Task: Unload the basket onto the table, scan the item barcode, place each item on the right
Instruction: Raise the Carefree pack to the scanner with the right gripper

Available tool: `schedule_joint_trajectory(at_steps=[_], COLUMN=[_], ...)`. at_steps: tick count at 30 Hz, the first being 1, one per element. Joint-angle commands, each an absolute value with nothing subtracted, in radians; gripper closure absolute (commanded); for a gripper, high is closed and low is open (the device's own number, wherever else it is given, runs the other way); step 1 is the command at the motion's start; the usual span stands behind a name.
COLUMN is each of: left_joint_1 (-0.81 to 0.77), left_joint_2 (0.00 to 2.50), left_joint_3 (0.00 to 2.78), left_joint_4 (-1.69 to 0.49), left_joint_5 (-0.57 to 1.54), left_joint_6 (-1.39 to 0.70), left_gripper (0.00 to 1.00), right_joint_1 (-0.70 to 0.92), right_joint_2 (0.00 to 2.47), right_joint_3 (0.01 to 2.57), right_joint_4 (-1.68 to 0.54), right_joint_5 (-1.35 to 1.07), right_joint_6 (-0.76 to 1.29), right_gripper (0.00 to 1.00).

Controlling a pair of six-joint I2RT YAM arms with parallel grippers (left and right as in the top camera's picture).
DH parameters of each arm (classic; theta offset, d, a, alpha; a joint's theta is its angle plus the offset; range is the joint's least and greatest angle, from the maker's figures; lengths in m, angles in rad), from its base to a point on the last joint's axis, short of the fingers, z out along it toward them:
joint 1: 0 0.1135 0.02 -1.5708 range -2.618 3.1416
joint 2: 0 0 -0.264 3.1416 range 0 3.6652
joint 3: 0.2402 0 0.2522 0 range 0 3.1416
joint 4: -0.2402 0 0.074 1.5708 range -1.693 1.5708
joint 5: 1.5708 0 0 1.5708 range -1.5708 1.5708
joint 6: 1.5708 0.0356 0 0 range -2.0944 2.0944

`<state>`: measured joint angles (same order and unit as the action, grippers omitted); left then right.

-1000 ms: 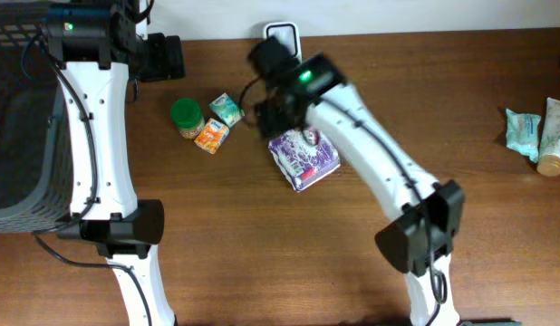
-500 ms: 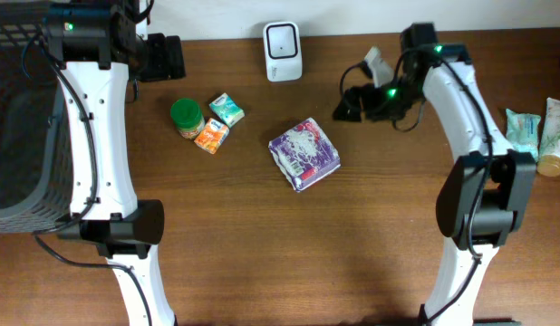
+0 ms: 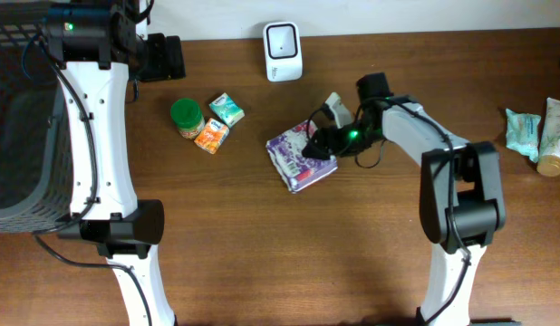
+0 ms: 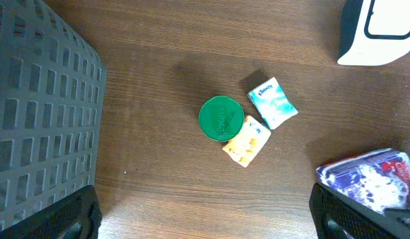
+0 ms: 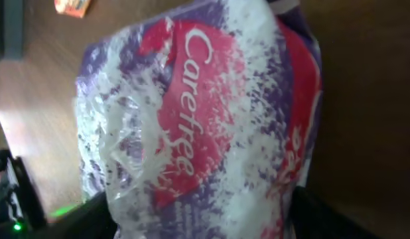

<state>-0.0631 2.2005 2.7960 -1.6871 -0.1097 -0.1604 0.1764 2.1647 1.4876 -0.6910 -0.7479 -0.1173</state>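
No scan yet: we have the right tool (image 3: 319, 140) around the purple pack (image 3: 296, 159) mid-frame, grip unclear; left tool (image 4: 205, 216) wide.

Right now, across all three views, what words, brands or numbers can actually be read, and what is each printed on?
"Carefree": on the purple plastic pack, right wrist view.
Small teal pack: has print, too small to read.
Green lid: markings blurred, unreadable.
Orange packet: print too small to read.
Cream tube: unreadable from overhead.
No barcode or digits are legible in any view.
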Motion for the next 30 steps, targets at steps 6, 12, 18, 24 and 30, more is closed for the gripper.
schedule_joint_trajectory(at_steps=[6, 12, 18, 24, 30], left_joint_1=[-0.063, -0.063, -0.063, -0.063, -0.063], left_joint_2=[2.189, 2.189, 2.189, 2.189, 2.189], left_joint_3=[2.807, 2.807, 2.807, 2.807, 2.807], left_joint_4=[-1.688, -1.688, -1.688, -1.688, -1.688], left_joint_5=[-0.118, -0.118, -0.118, -0.118, -0.118], left_joint_6=[-0.155, -0.155, -0.155, -0.155, -0.155], left_gripper=[0.01, 0.01, 0.01, 0.01, 0.01], right_joint_1=[0.221, 0.224, 0.258, 0.341, 0.348], right_joint_2=[2.15, 2.093, 2.097, 2.101, 2.149], right_joint_3=[1.524, 1.914, 1.997, 1.993, 1.974], right_joint_4=[-0.713, -1.063, -1.154, -1.258, -1.239], right_joint_5=[-0.728, -0.419, 0.031, 0.529, 0.415], right_joint_6=[0.036, 0.04, 0.097, 0.271, 0.297], right_gripper=[0.96, 0.96, 0.96, 0.96, 0.96])
